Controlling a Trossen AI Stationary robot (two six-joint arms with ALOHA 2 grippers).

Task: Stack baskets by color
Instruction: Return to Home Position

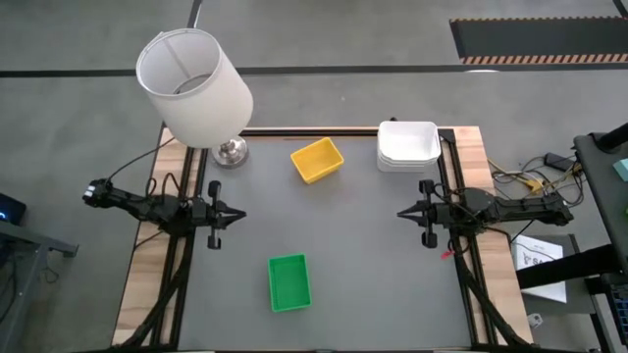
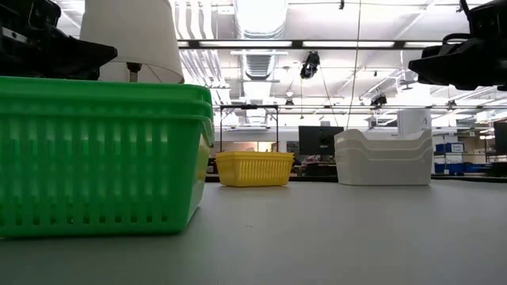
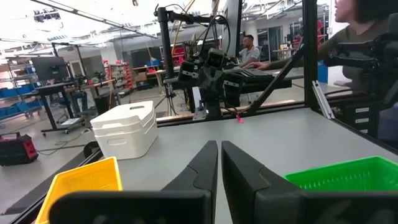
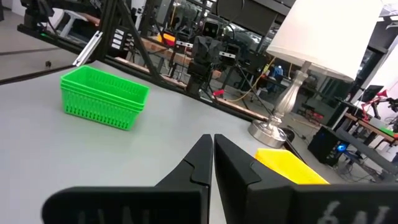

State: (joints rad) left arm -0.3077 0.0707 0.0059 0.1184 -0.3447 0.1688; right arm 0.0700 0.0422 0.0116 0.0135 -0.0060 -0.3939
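A stack of green baskets rests on its base near the table's front edge, also seen in the low view. A yellow basket stands at the far middle. A stack of white baskets stands at the far right corner. My left gripper hovers shut at the table's left side, pointing level toward the right. My right gripper hovers shut at the right side, pointing level toward the left. Neither touches a basket.
A lamp with a white cylindrical shade and a metal base stands at the far left corner. Bare grey table lies between the baskets. Cables and papers lie beyond the table's right edge. People sit at a bench behind the table in the left wrist view.
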